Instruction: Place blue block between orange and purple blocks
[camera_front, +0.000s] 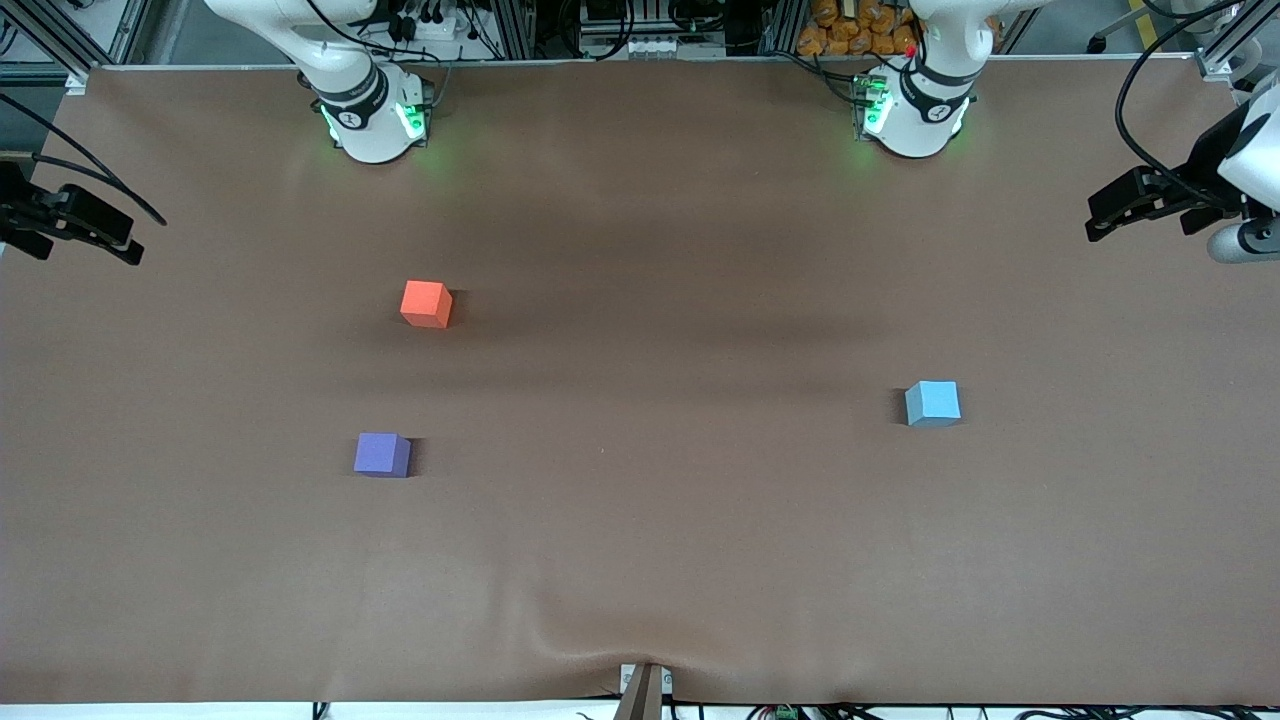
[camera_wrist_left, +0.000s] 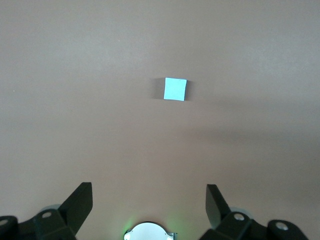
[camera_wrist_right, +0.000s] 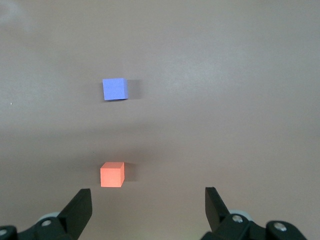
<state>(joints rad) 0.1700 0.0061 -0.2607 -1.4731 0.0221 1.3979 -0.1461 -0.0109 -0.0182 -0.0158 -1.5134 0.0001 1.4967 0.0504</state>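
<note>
The blue block (camera_front: 932, 402) lies on the brown table toward the left arm's end; it also shows in the left wrist view (camera_wrist_left: 175, 89). The orange block (camera_front: 426, 303) and the purple block (camera_front: 382, 454) lie toward the right arm's end, the purple one nearer the front camera, with a bare gap between them. Both show in the right wrist view, orange (camera_wrist_right: 112, 174) and purple (camera_wrist_right: 114, 89). My left gripper (camera_front: 1098, 225) hangs open and empty over the table at its own end (camera_wrist_left: 149, 200). My right gripper (camera_front: 132, 250) hangs open and empty at its own end (camera_wrist_right: 148, 200).
The two arm bases (camera_front: 372, 120) (camera_front: 912, 115) stand along the table's back edge. A small bracket (camera_front: 643, 690) sits at the front edge, where the brown table cover (camera_front: 640, 560) is wrinkled.
</note>
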